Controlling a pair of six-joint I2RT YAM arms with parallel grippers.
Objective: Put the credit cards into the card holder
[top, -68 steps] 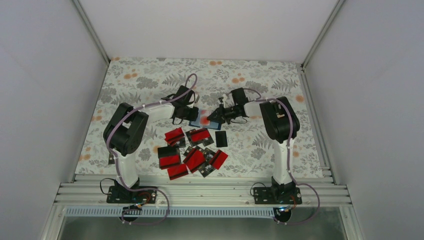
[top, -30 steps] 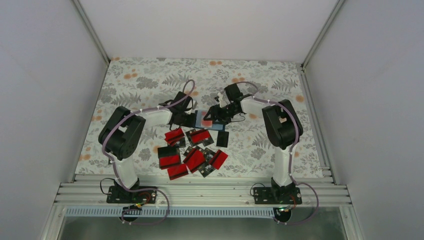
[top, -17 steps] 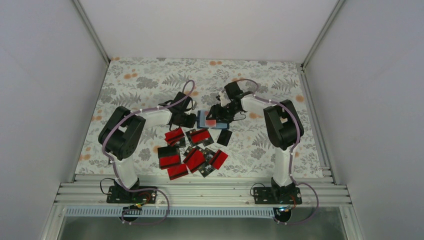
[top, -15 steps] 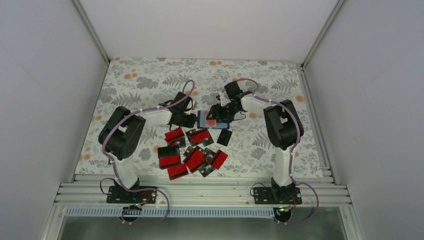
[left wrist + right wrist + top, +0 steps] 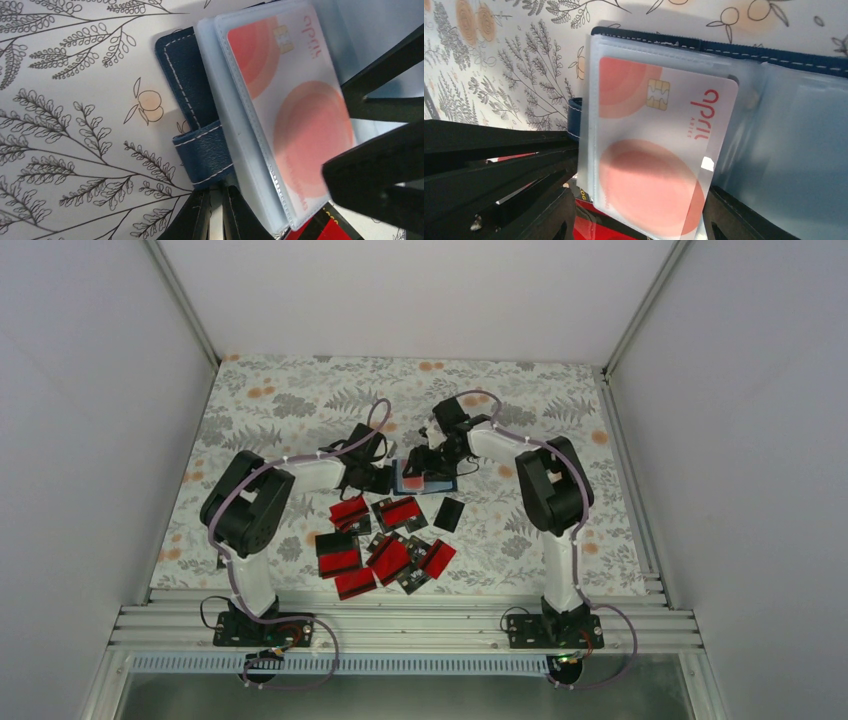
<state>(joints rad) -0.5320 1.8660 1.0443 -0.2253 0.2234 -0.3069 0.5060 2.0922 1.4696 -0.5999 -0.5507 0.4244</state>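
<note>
Swinging in from the right, the right claw point(image 5: 428, 462) now straddles, wide, the pale card point(image 5: 649, 150) sleeved in the open card holder point(image 5: 187, 85), long axis left-right on the counter point(image 5: 300, 410); left claw point(image 5: 216, 210) seemingly pinches its strap point(image 5: 205, 150).

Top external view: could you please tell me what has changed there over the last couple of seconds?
The right hand swung left over the card holder, slid the pale card into a clear sleeve and let go. The black card turned slightly. The left hand still pinches the holder; the red cards stayed.
</note>
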